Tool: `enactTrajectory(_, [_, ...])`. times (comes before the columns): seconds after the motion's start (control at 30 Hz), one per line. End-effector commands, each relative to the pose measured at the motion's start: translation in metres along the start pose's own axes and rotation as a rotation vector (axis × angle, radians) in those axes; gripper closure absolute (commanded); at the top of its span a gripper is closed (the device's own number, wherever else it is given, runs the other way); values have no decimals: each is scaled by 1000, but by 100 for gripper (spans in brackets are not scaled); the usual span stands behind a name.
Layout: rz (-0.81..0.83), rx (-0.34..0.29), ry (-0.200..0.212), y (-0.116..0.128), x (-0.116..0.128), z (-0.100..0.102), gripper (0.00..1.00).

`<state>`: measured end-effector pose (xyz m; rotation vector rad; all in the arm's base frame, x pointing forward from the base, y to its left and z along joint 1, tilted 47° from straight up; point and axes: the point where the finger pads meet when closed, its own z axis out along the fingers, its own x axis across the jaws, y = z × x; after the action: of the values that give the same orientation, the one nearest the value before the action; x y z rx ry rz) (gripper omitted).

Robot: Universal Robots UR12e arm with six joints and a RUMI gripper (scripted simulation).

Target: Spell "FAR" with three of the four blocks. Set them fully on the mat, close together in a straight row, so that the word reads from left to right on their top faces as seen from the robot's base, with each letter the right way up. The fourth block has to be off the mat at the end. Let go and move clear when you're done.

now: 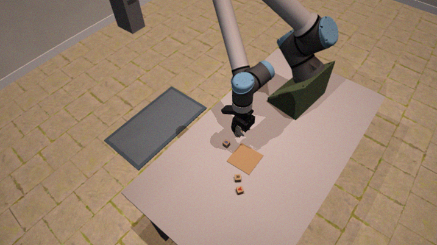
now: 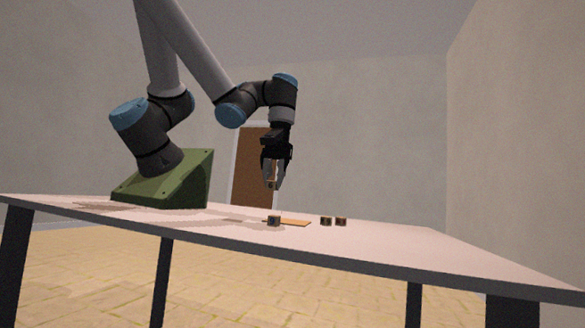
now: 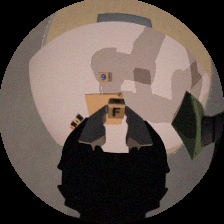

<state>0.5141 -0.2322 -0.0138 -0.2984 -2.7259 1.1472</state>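
Hand (image 2: 273, 178) pinches a wooden F cube (image 3: 116, 112) above the flat tan mat (image 1: 244, 159).
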Motion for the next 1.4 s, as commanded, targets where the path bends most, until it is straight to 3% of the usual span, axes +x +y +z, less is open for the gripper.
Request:
enactTrajectory(0.0, [-139, -2, -6, 9, -6, -1, 91])
enactTrajectory(0.2, [-260, -2, -6, 18, -10, -1, 91])
enactTrajectory(0.7, [-750, 0, -6, 56, -26, -2, 91])
enactTrajectory(0.77, [-750, 0, -6, 56, -26, -2, 91])
enactTrajectory(1.27, [-1236, 4, -4, 97, -38, -3, 91])
enactTrajectory(1.37, [-1266, 4, -4, 99, -38, -3, 91])
